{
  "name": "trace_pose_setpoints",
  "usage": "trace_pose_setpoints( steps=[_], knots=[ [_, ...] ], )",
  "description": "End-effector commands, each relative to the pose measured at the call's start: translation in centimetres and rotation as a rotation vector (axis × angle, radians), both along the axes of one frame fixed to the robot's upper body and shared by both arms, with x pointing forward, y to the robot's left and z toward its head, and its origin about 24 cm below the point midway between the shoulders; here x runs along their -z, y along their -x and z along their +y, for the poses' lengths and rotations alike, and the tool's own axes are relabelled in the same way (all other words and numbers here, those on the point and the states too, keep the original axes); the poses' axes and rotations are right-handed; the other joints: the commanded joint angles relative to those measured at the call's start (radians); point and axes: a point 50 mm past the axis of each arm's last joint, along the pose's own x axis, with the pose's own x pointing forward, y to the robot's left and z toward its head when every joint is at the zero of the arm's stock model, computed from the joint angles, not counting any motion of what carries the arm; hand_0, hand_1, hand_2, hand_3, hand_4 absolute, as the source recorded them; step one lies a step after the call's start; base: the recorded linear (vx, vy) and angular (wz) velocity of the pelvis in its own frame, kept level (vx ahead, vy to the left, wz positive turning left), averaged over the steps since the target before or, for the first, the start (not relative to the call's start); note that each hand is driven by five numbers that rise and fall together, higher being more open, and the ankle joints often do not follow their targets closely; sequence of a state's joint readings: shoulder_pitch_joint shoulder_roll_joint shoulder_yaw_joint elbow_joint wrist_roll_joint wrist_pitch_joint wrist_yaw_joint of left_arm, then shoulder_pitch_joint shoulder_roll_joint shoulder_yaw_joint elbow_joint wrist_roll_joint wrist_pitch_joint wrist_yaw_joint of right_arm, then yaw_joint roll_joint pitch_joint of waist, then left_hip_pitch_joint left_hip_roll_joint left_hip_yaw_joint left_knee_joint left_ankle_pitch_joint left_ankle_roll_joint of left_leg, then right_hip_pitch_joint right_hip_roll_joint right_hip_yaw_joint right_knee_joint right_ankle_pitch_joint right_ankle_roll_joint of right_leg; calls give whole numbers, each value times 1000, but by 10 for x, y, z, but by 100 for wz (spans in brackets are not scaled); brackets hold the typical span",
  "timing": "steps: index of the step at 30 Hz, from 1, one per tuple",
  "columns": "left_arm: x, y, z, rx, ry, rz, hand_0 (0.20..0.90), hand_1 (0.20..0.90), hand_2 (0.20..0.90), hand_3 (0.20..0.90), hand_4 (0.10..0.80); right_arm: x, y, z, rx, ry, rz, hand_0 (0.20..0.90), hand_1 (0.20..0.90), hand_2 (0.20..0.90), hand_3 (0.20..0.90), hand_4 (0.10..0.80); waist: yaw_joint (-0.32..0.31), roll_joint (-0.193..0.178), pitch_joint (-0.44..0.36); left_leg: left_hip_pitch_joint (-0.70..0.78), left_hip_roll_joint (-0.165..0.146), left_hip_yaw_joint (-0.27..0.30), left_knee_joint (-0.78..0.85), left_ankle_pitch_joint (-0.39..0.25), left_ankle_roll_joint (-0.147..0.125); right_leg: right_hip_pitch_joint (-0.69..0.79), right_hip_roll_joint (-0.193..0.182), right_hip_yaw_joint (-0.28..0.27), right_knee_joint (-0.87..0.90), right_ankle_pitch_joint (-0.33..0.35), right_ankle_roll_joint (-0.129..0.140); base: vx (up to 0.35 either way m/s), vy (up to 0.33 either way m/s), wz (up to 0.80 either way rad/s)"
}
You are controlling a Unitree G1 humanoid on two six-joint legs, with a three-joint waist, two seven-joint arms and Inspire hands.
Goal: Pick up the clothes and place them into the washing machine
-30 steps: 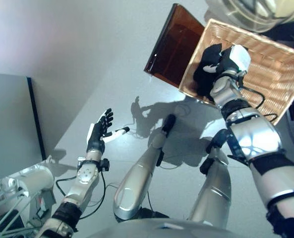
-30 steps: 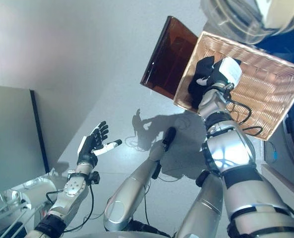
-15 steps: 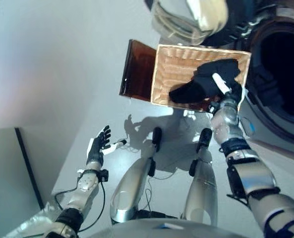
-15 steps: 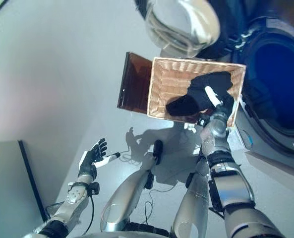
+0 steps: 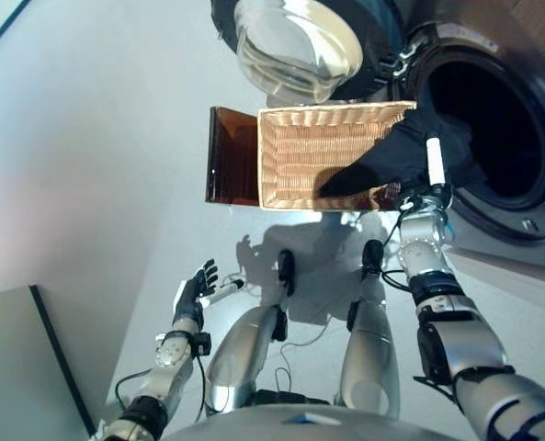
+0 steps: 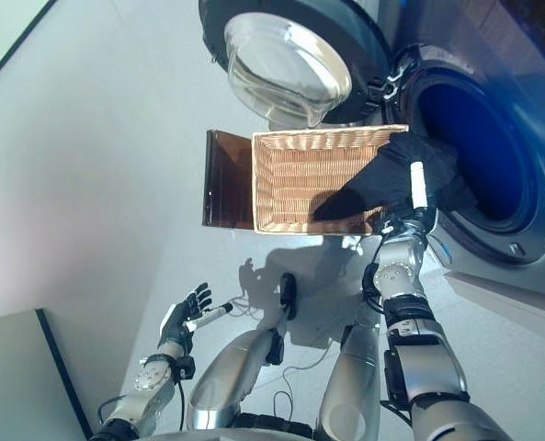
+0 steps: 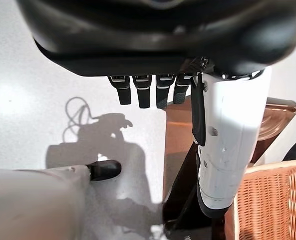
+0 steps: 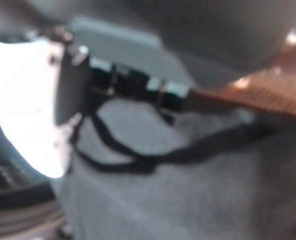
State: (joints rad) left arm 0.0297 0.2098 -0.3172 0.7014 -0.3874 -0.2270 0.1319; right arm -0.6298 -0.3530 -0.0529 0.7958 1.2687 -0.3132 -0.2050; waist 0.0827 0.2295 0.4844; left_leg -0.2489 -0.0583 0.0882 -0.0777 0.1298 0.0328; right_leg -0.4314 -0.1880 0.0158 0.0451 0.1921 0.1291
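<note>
A black garment [image 5: 396, 158] hangs between the right end of the shallow wicker basket [image 5: 309, 152] and the washing machine's open drum [image 5: 493, 129]. My right hand [image 5: 432, 182] is shut on the garment and holds it up at the drum's mouth, white thumb cover up. The right wrist view shows the thumb [image 8: 33, 105], a dark strap of cloth and a strip of wicker [image 8: 257, 95]. My left hand [image 5: 195, 292] is open and empty low at the left, above the floor; its straight fingers [image 7: 148, 90] show in the left wrist view.
The basket rests on a low dark brown box [image 5: 226, 156] left of the machine. The machine's round glass door [image 5: 295, 46] stands swung open above the basket. A grey panel [image 5: 15, 367] lies at the lower left of the floor.
The camera has swung toward the machine. My right hand has carried the black garment from the basket's left part across to the drum's mouth. The left hand stays open.
</note>
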Motion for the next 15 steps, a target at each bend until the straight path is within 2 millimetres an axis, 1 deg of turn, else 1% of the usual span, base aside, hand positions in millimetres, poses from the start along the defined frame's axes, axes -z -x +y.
trace_pose_setpoints(
  steps=[1, 3, 5, 8, 12, 15],
  knots=[
    [12, 22, 3, -27, 2, 56, 900, 900, 900, 900, 800, -78, -5, -20, 50, 92, -337, 200, 200, 200, 200, 300, -13, 60, -88, -62, -48, -1, 43, -17, -56, 2, 58, -17, 136, -189, -37, 20, -31, -9],
    [14, 24, 1, -17, 1, 69, 900, 900, 900, 900, 800, -88, -6, -25, 54, 122, -352, 200, 200, 200, 200, 300, -16, 60, -96, -59, -46, 2, 43, -19, -56, 3, 61, -14, 139, -191, -38, 13, -34, -7],
    [16, 26, 1, -2, -6, 81, 900, 900, 900, 900, 800, -102, -7, -31, 71, 133, -379, 200, 200, 200, 200, 300, -16, 60, -103, -56, -45, 5, 44, -20, -56, 1, 65, -10, 142, -194, -40, 14, -24, -7],
    [19, 29, -2, 9, -4, 98, 900, 900, 900, 900, 800, -123, -8, -38, 104, 119, -438, 200, 200, 200, 200, 300, -17, 64, -111, -52, -46, 6, 44, -22, -56, 0, 67, -5, 148, -196, -42, 4, -7, -1],
    [20, 30, -3, 19, -3, 106, 900, 900, 900, 900, 800, -146, -4, -60, 211, 36, -513, 200, 200, 200, 200, 300, -14, 74, -121, -50, -48, 1, 44, -22, -57, 0, 67, -4, 155, -202, -43, 2, -12, 4],
    [21, 30, -3, 23, -6, 110, 900, 900, 900, 900, 800, -158, 1, -78, 282, 19, -526, 200, 200, 200, 200, 300, -10, 83, -130, -49, -51, -3, 41, -20, -59, -1, 65, -8, 157, -206, -44, 2, -3, 7]
  ],
)
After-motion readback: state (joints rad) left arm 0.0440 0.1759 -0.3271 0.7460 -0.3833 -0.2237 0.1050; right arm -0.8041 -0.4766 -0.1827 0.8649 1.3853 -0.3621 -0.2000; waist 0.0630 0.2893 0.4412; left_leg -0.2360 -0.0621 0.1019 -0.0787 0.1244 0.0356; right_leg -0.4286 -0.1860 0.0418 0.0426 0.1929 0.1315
